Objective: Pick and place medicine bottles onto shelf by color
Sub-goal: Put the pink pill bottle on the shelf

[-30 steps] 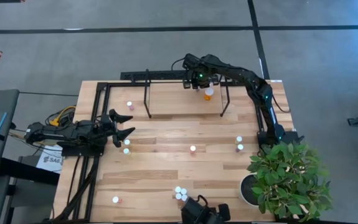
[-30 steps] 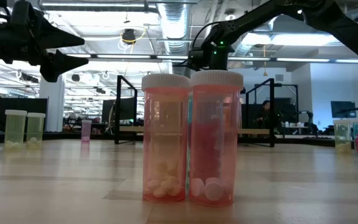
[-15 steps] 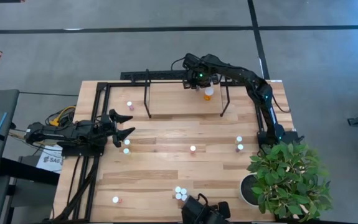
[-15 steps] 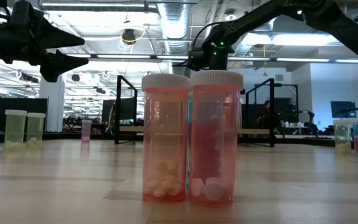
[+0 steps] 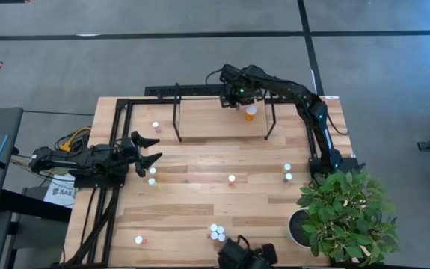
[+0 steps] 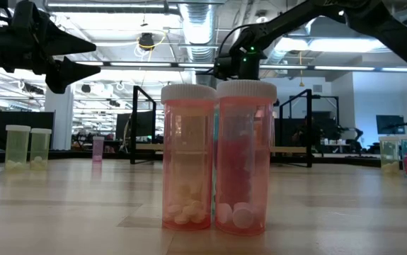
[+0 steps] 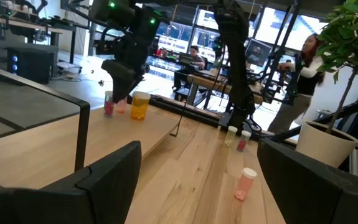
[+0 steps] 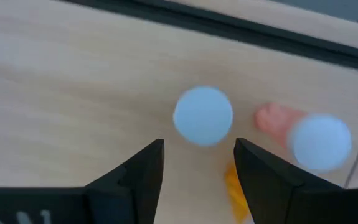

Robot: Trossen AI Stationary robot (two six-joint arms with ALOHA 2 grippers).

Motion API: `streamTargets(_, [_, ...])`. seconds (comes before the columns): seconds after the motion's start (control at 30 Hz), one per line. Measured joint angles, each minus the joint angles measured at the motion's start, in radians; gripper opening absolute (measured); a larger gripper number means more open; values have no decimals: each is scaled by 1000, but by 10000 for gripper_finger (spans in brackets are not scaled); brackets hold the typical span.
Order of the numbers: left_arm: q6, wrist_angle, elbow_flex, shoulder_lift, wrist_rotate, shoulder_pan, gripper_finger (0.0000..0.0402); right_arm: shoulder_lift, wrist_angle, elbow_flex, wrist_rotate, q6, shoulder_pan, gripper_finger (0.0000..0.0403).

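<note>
The right end effector [image 5: 238, 102] hung over the shelf [image 5: 207, 123], fingers parted, gripping nothing; perhaps 3 medicine bottles [image 5: 250, 113] stood there. About 9 more waited on the desk [image 5: 200, 202] near the shelf.

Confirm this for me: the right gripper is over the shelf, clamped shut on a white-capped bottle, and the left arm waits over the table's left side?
Not quite. The right wrist view shows the right gripper open, its fingers apart and clear of the white-capped bottle standing on the shelf. The rest is right.
</note>
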Motion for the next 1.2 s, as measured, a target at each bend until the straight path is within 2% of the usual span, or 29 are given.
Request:
streamTargets(0.47, [0, 0, 0, 0, 0, 0, 311, -8, -301, 173, -9, 23, 29, 216])
streamTargets(0.57, [0, 0, 0, 0, 0, 0, 311, -9, -390, 215, -31, -51, 51, 216])
streamTargets(0.73, [0, 0, 0, 0, 0, 0, 311, -25, -398, 227, -33, -152, 122, 216])
streamTargets(0.83, [0, 0, 0, 0, 0, 0, 311, -44, -398, 227, -33, -57, 168, 216])
streamTargets(0.97, [0, 0, 0, 0, 0, 0, 311, -63, -398, 227, -49, 203, 233, 216])
streamTargets(1.07, [0, 0, 0, 0, -1, 0, 311, -72, -399, 227, -128, 335, 294, 219])
streamTargets(1.2, [0, 0, 0, 0, -1, 0, 311, -70, -398, 227, -255, 357, 372, 221])
